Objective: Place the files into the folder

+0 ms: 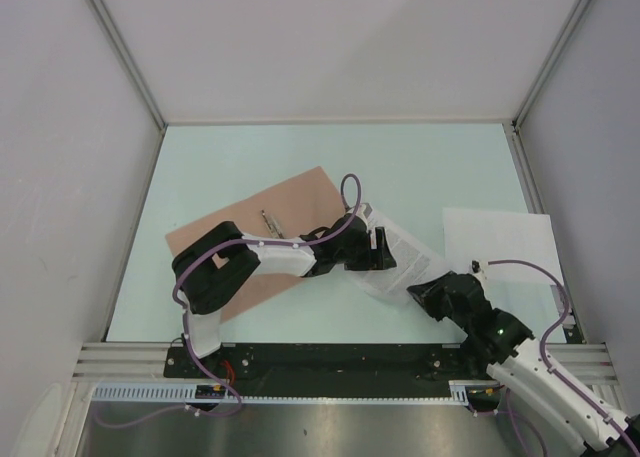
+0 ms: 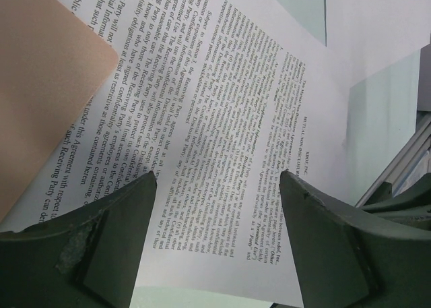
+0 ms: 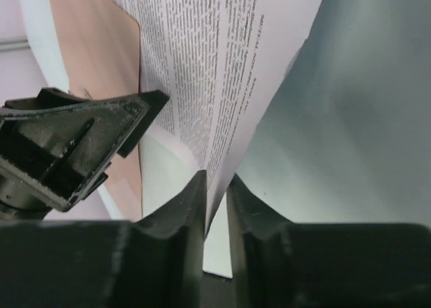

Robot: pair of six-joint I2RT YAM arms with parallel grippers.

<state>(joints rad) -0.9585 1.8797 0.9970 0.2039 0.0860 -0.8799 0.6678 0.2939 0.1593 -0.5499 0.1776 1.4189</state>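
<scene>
Right pincer point(image 3: 215, 185) pinched on the printed sheet's point(image 3: 202, 65) near edge; left pincer point(image 2: 217, 180) apart, above it. Sheet's far end runs under a folder point(image 1: 300, 192) corner. Suggest: lift low, feed slowly, avoid buckling. Plain sheet point(image 1: 500, 239) lies well right.

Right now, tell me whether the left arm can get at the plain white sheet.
Probably not: the plain white sheet lies far right, beyond the right arm, while the left gripper hovers over the printed sheet.
</scene>
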